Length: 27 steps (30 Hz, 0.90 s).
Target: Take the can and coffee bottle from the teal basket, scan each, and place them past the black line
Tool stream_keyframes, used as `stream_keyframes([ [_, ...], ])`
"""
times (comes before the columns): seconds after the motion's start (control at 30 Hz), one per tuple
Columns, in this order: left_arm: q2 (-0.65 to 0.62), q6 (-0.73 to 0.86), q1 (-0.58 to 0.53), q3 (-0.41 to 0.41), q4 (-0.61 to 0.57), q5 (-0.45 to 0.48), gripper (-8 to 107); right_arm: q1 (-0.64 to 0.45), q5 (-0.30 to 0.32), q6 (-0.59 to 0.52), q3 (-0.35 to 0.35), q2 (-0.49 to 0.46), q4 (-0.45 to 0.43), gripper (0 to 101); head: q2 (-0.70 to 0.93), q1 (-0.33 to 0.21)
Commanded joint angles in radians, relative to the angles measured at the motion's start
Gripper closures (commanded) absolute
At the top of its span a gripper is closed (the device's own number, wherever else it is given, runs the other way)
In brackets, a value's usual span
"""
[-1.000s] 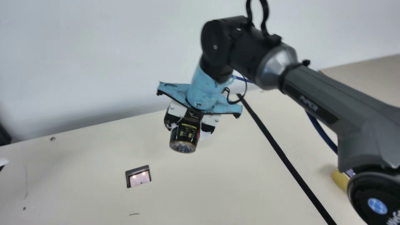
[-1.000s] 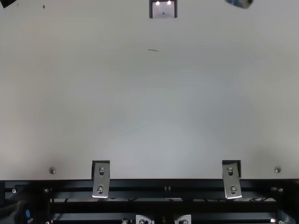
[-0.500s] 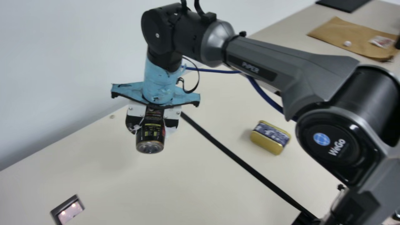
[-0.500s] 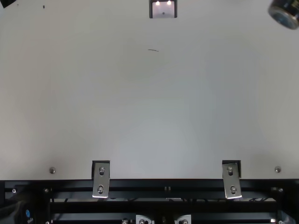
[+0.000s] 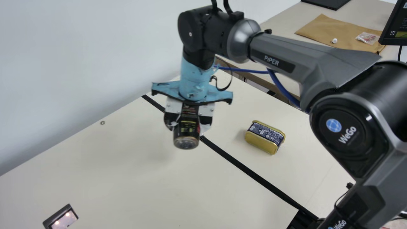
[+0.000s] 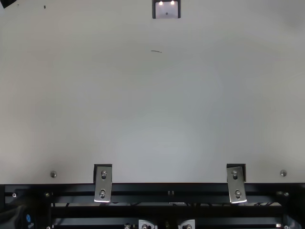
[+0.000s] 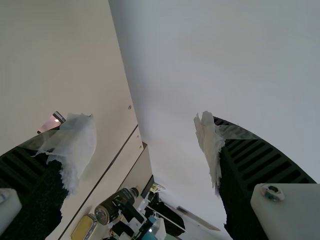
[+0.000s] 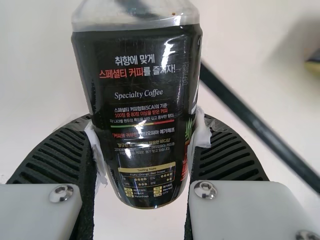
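Note:
In the main view my right gripper [image 5: 188,122] hangs above the table beside the black line [image 5: 241,163], shut on the dark coffee bottle [image 5: 186,135], whose clear base points down. The right wrist view has the bottle [image 8: 145,115] squeezed between both taped fingers of my right gripper [image 8: 142,150]. Past the black line, the yellow can [image 5: 265,136] with a dark label rests on the table. My left gripper [image 7: 145,150] stands open in the left wrist view, nothing between its taped fingers; the bottle [image 7: 107,207] and can [image 7: 84,229] appear farther off there.
The scanner [image 5: 62,218] lies at the main view's lower left and at the top view's upper edge [image 6: 167,9]. A white wall [image 5: 79,47] rises behind the table. Farther off are a brown paper sheet [image 5: 327,30] and a monitor [image 5: 396,27].
The camera on the neck has turned. My right gripper has carried the bottle rightward, toward the black line and out of the top view. The can stays put.

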Motion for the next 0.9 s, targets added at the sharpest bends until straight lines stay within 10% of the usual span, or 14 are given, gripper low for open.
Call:
stream_keyframes([
  [0.0, 0.0, 0.0, 0.0, 0.0, 0.0, 0.0, 9, -0.055, 0.001, -0.02, 0.005, 0.012, -0.02, 101, -0.025, -0.037],
  [0.7, 0.0, 0.0, 0.0, 0.0, 0.0, 0.0, 9, -0.207, 0.001, -0.102, -0.01, 0.168, -0.163, 101, -0.025, -0.037],
  [0.77, 0.0, 0.0, 0.0, 0.0, 0.0, 0.0, 9, -0.208, 0.001, -0.098, -0.013, 0.175, -0.171, 14, -0.025, -0.037],
  [0.87, 0.0, 0.0, 0.0, 0.0, 0.0, 0.0, 9, -0.208, 0.001, -0.089, -0.013, 0.18, -0.182, 0, -0.025, -0.037],
])
